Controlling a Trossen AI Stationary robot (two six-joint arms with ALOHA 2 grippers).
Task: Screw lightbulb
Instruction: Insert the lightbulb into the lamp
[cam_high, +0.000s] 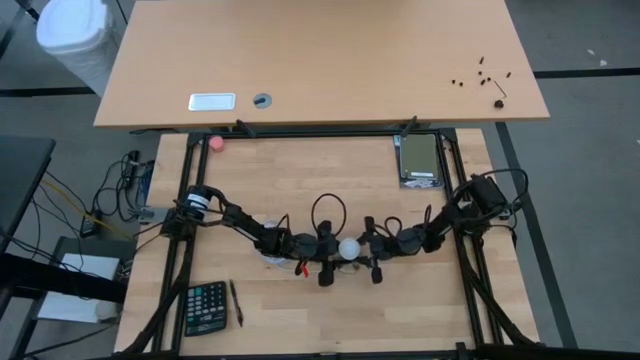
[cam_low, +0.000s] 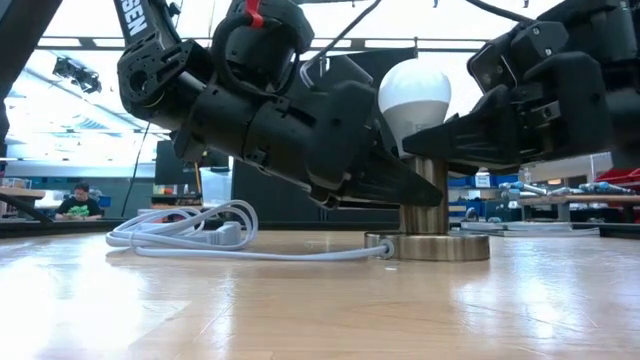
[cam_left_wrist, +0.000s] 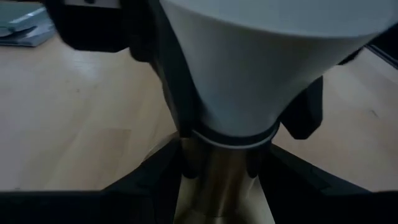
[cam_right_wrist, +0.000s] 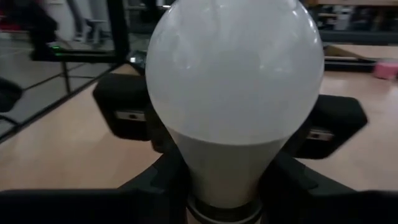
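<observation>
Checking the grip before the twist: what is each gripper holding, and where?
Left gripper clamps the brass lamp stem below the lightbulb; right gripper grips the lightbulb's tapered neck.

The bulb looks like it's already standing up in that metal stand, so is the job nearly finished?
Partly. Done: the bulb stands upright in the brass socket. In hand: the left claw grips the socket neck while the right claw holds the bulb's narrow end. Left: I can't tell how far it's screwed in; both claws must let go.
</observation>
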